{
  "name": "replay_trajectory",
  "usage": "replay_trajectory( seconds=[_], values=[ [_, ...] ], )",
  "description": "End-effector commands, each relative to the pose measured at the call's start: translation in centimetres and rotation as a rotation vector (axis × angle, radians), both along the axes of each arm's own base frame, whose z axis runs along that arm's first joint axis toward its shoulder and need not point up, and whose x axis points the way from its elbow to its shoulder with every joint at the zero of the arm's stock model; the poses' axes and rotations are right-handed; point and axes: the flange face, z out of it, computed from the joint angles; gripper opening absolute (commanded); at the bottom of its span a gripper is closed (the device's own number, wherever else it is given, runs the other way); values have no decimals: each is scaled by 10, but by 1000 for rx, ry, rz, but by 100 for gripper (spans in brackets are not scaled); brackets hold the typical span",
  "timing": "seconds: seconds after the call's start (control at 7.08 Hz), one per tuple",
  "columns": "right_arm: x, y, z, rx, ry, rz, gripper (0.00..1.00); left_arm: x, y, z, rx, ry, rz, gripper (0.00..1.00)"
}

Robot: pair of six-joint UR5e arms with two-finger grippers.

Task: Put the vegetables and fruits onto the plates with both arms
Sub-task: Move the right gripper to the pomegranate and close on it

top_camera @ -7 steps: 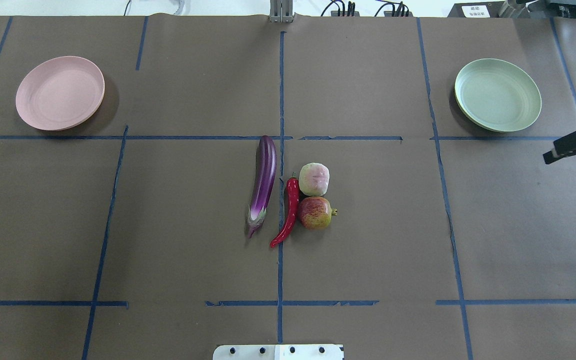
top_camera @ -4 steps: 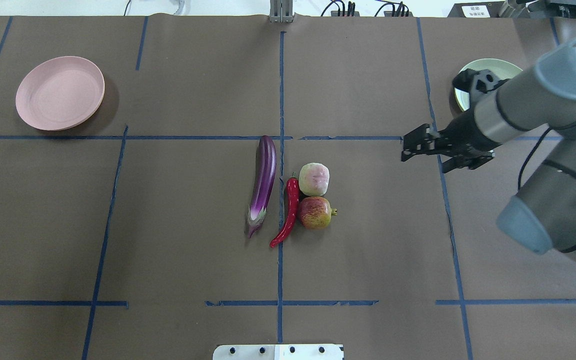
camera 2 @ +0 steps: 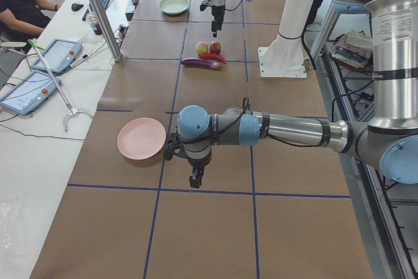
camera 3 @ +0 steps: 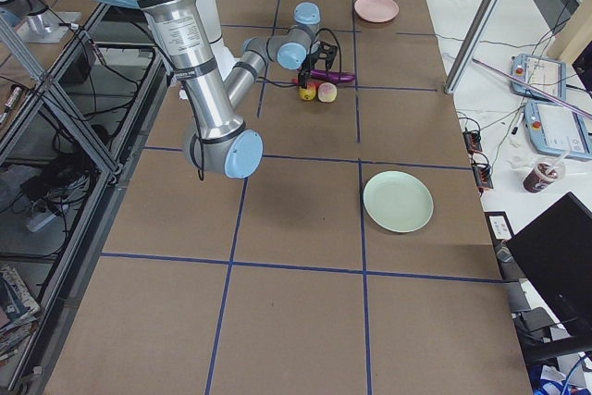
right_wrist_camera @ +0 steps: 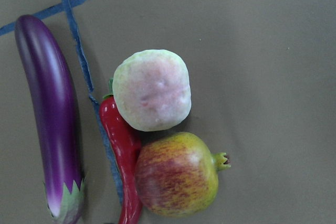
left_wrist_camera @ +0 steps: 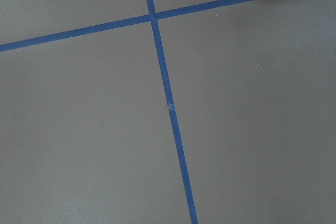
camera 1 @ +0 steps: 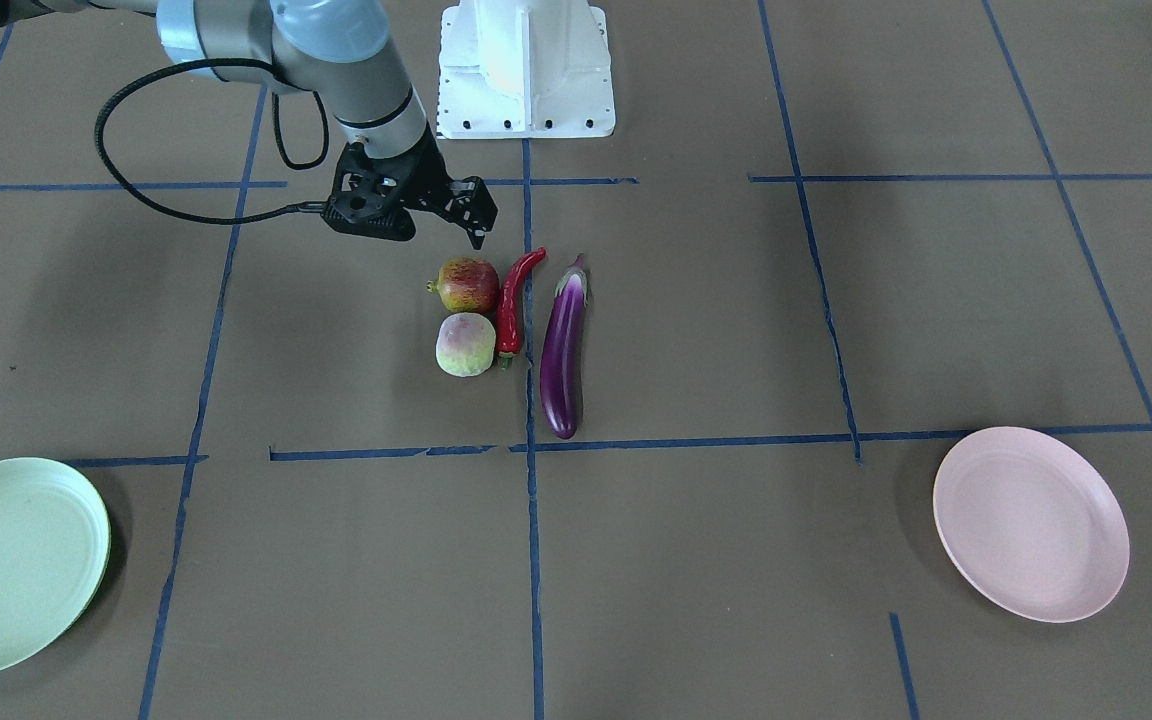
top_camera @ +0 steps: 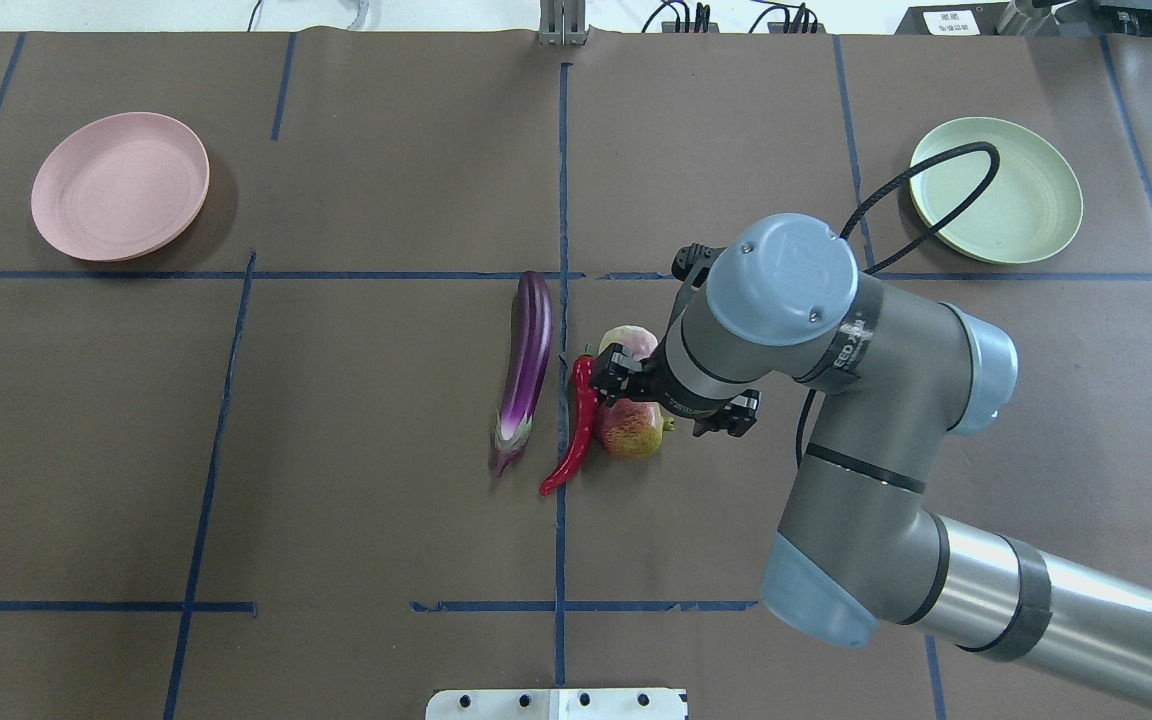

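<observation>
Because the pomegranate point(right_wrist_camera: 176, 174) touches the chili point(right_wrist_camera: 121, 150) and the pale green fruit point(right_wrist_camera: 152, 90) at mid-table, the right gripper point(top_camera: 671, 398) hangs above it with jaws spread, likely to straddle it. Its wrist view shows that contact, which the arm hides overhead. Only the left-end view shows the left gripper point(camera 2: 194, 178), near the pink plate point(camera 2: 141, 138); I cannot tell its state.

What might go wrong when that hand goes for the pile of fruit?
1. The red-and-yellow-green round fruit with a crown tip, pale green pink-blushed round fruit and slim shiny red chili pepper touch, so the right hand, open above them, may nudge a neighbour.
2. A nudged round fruit could roll away.
</observation>
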Motion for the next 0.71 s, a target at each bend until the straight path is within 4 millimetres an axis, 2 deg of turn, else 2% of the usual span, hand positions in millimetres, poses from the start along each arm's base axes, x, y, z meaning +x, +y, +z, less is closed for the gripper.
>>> replay_trajectory(
  seconds=[0.0,0.28,0.56],
  values=[
    [-37,8,4,8,75,7,100,0,0,2,-2,0,0,100],
    [-58,10,18,44,132,26,100,0,0,0,0,0,0,100],
    [-73,5,21,73,164,33,100,0,0,0,-1,0,-1,100]
  ],
)
